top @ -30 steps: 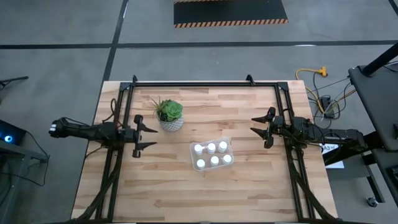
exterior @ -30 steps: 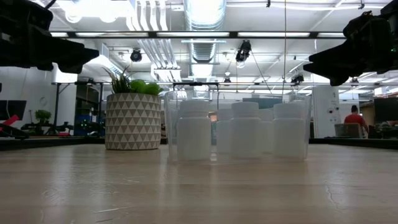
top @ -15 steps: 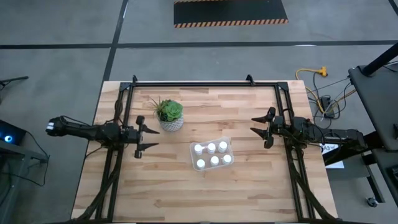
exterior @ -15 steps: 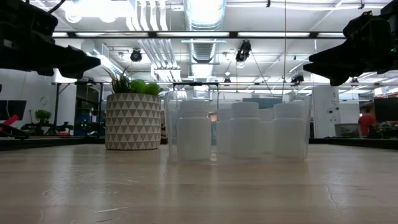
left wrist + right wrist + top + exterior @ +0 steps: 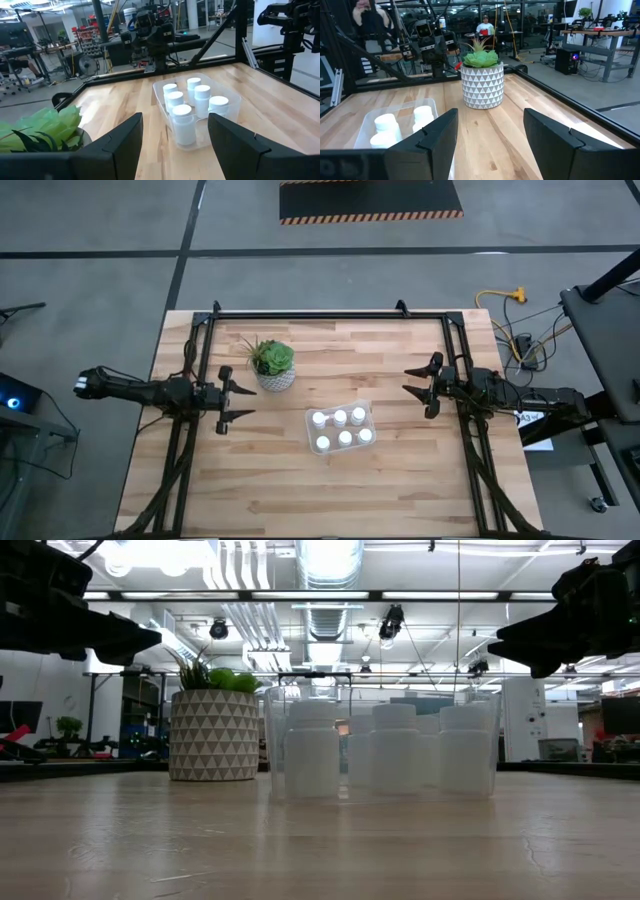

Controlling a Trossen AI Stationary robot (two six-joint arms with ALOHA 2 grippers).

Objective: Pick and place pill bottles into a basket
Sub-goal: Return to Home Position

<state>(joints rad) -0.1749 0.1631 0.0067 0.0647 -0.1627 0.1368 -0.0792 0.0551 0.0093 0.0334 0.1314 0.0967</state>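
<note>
Several white pill bottles (image 5: 340,429) stand upright inside the clear plastic basket (image 5: 366,410) at the table's middle; they also show in the low view (image 5: 393,748) and in the left wrist view (image 5: 192,102). My left gripper (image 5: 242,401) is open and empty, above the table left of the basket, beside the potted plant. My right gripper (image 5: 412,388) is open and empty, above the table to the basket's right. Both are well clear of the basket.
A green plant in a white patterned pot (image 5: 272,366) stands on the table, up and left of the basket. Black frame rails (image 5: 330,314) run along the far edge and both sides. Bare wood lies in front of the basket.
My left gripper has dropped slightly and stays open. The basket and bottles have not moved.
</note>
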